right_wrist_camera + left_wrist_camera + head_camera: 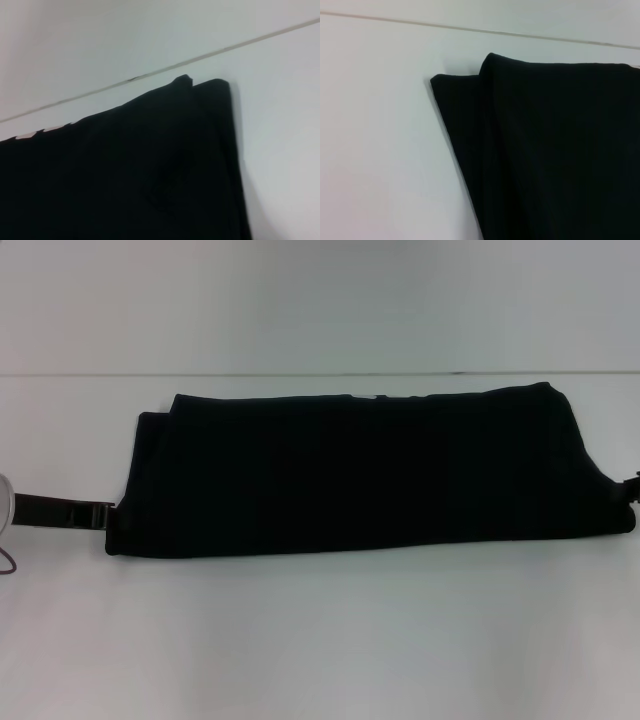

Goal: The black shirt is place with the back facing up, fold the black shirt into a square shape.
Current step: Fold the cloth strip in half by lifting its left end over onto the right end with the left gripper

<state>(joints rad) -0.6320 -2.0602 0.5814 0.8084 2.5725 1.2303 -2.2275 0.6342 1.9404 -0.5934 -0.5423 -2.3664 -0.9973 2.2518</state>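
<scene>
The black shirt (360, 475) lies on the white table, folded lengthwise into a long band that runs left to right. Its left end shows layered folds in the left wrist view (545, 150), and its right end shows in the right wrist view (150, 170). My left gripper (100, 515) reaches in low from the left edge and meets the shirt's front left corner. My right gripper (632, 490) sits at the shirt's right end at the picture's edge, mostly out of view. The left gripper's dark fingers can be made out.
The white table (320, 640) stretches in front of the shirt. Its far edge meets a pale wall (320, 300) behind the shirt. A thin cable (8, 560) hangs near my left arm at the picture's left edge.
</scene>
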